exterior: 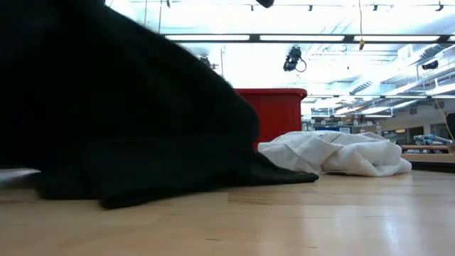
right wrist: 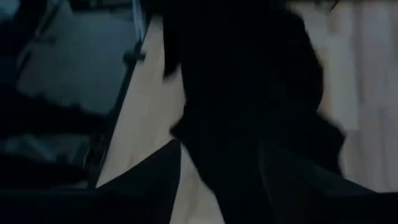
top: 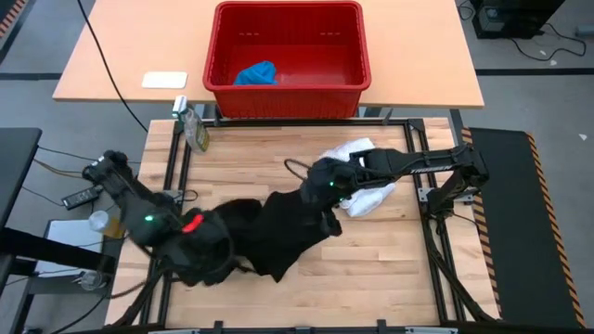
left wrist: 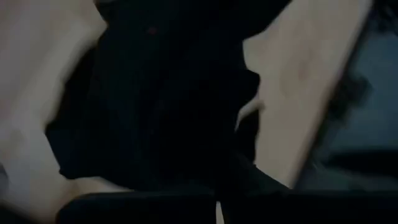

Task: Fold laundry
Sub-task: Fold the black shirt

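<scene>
The large black garment stretches across the table's middle, from my left gripper at the near left to my right gripper. In the low view the black garment rises at one side and its lower edge rests on the wood. My left gripper is shut on it. My right gripper is open, with black cloth just ahead of its fingers. The white garment lies crumpled on the table under the right arm. The blue garment lies in the red basket. My left gripper holds the black garment by its left end, coming from above and slanting down. The fingers and the dark cloth hide the exact spot and the number of layers. The cloth hangs below the gripper and trails onto the table. Whether my right gripper touches the black cloth I cannot tell.
The red basket stands on a second table beyond the far edge, beside a white pad. A small bottle stands at the table's far left corner. Bare wood lies at the near right.
</scene>
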